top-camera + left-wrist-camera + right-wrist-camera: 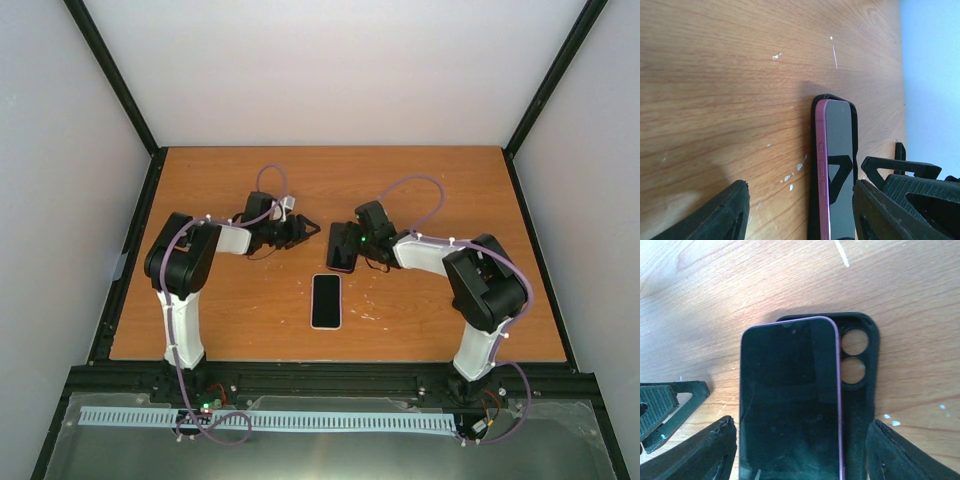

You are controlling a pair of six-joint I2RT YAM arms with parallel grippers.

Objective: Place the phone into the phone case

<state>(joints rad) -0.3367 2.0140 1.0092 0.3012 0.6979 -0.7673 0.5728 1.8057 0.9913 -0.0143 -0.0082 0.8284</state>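
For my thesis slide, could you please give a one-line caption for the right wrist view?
Purple phone lies offset on the black phone case, camera holes exposed, open right gripper straddling both.

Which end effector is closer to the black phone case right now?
Right. The right end effector sits directly over the phone case, fingers straddling it and the purple phone lying on it. The left end effector is off to the case's left, open, apart from it.
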